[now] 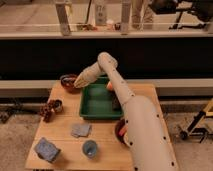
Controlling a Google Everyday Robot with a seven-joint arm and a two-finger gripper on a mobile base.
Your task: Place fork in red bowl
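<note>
gripper at red bowl, beside green tray

We see a light brown wooden table on a grey speckled floor. Behind it runs a long black wall under a pale ledge.

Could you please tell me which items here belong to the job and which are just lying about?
Job: red bowl, pincer at its edge; fork not visible.
Lying about: green tray, blue cup, grey cloth, small dark bowl.

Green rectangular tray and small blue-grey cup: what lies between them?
A grey folded cloth, in the camera view. The gripper is at the reddish-brown round bowl.
</note>
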